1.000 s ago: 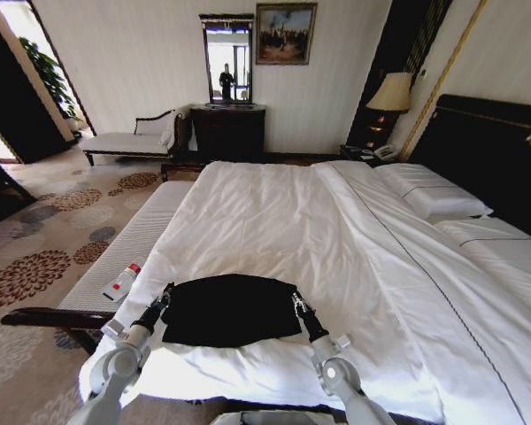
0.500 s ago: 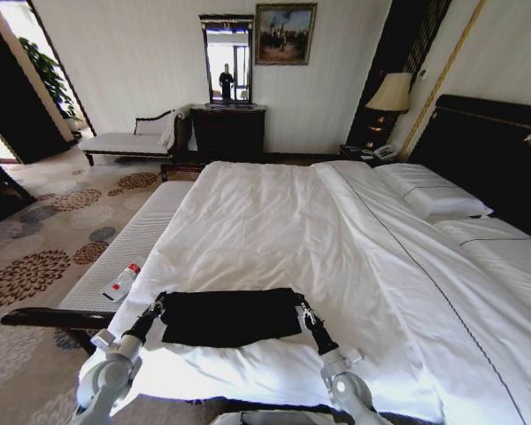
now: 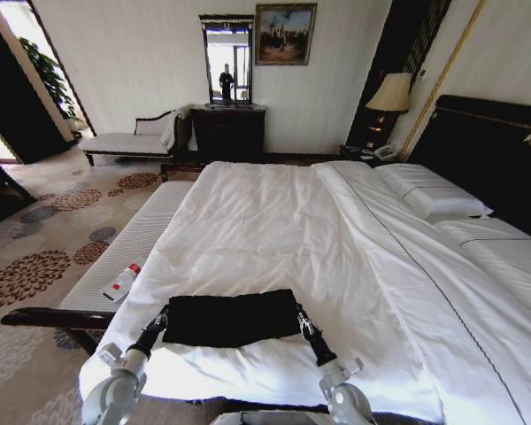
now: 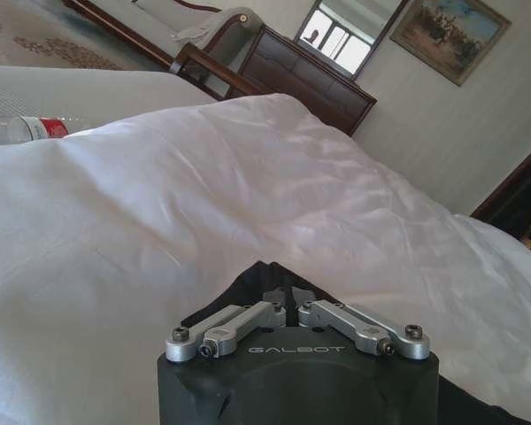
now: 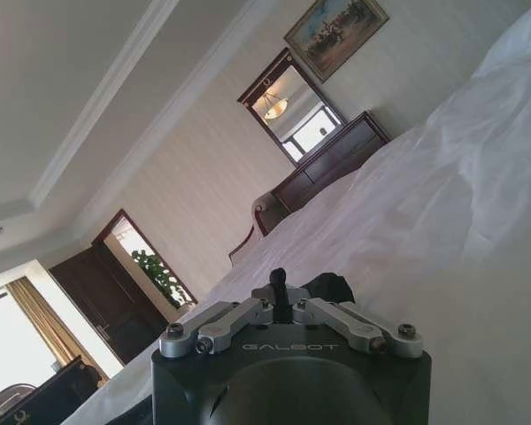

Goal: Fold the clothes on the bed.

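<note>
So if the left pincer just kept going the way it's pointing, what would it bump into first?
The black T-shirt it is already shut on. Beyond that, the left pincer points up the bed, so probably only white bedding next, though depth is hard to judge.

The word "GALBOT" stands in pale capitals on the black housing of the left gripper [image 4: 288, 297], low in the middle of the left wrist view, just under the metal linkages; the same word "GALBOT" stands on the black housing of the right gripper [image 5: 280, 288], low in the middle of the right wrist view; the red-banded bottle [image 3: 122, 282] at the left of the head view carries a label too small to read.
</note>
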